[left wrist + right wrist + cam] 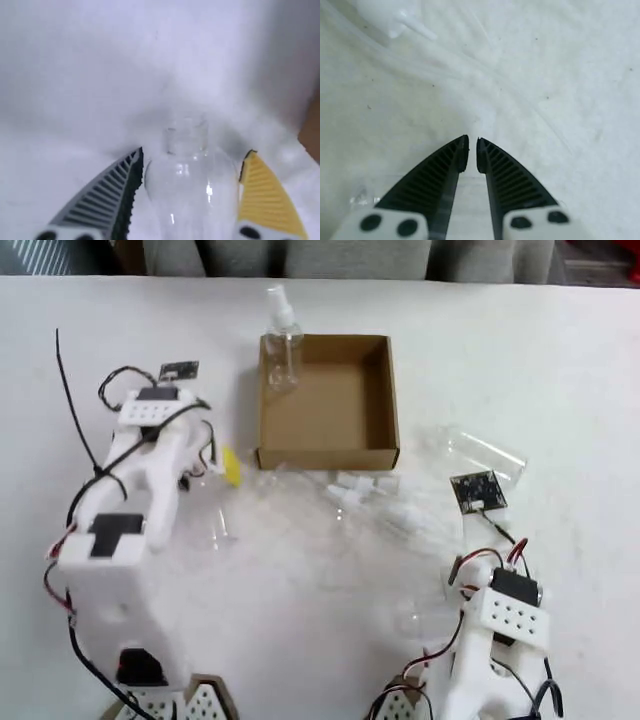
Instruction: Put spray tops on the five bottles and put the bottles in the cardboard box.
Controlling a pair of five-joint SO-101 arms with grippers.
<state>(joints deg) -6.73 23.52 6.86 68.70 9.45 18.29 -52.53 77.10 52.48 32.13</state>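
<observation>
A clear bottle (190,180) with an open, capless neck sits between my left gripper's (192,155) grey and yellow fingers, which press on both of its sides. In the high view this gripper's yellow finger (229,466) is just left of the cardboard box (328,455). One bottle with a spray top (283,340) stands in the box's back left corner. White spray tops (365,485) with thin tubes lie in front of the box. My right gripper (472,145) is shut on nothing, low over the table, with a spray top (395,17) lying some way beyond its tips.
Another clear bottle (485,450) lies right of the box. The right arm (510,615) stands at the front right and the left arm (130,500) along the left side. Thin clear tubes (485,70) cross the table ahead of the right gripper.
</observation>
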